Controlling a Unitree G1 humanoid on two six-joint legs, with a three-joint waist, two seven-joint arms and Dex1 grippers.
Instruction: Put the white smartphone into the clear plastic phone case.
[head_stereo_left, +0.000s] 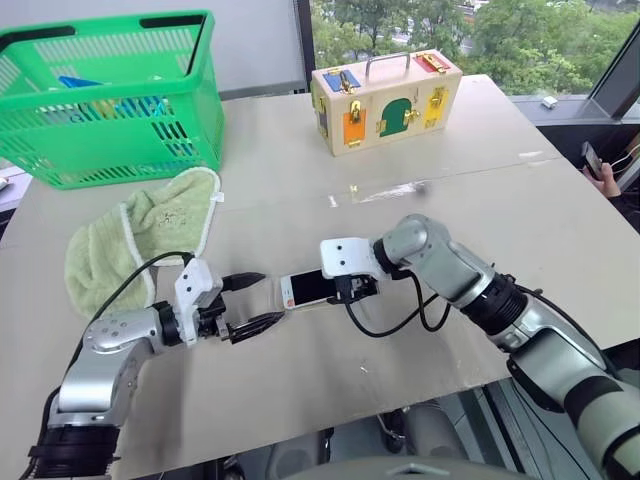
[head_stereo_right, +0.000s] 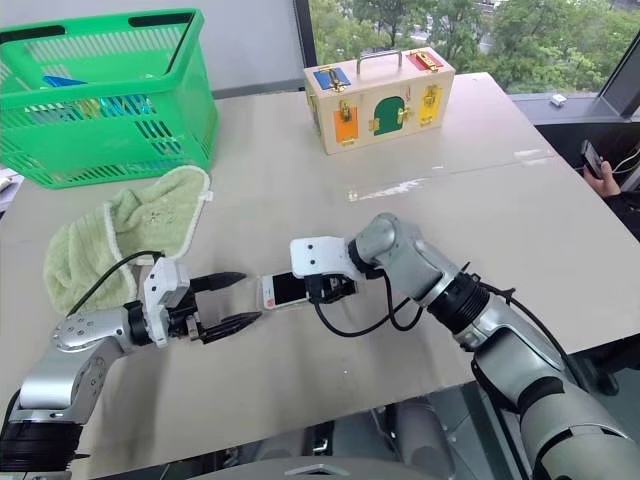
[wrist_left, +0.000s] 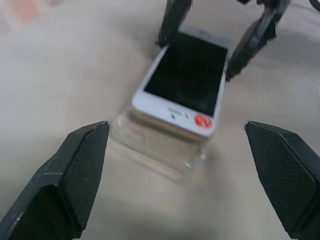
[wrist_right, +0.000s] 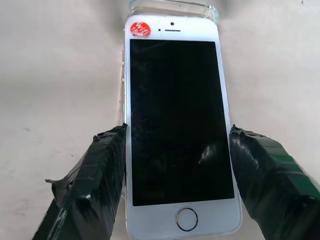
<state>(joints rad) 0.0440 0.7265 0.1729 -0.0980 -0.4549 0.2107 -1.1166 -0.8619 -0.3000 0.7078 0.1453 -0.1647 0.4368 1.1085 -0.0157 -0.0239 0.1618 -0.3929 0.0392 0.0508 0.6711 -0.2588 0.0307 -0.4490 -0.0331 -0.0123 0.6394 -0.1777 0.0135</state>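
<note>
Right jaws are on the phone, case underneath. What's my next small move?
Probably press the phone down into the case. The right gripper holds its long edges, and it lies over the case with only the case's end showing past it. The left gripper stands open short of that end.

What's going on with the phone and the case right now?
The right gripper has its fingers on both long edges of the white smartphone, holding it screen up over the clear plastic phone case on the table. The phone's top end lies on the case but looks not yet pressed in. The left gripper hovers open just short of that end, touching neither. A green basket, a towel and a wooden latch box sit farther back.
</note>
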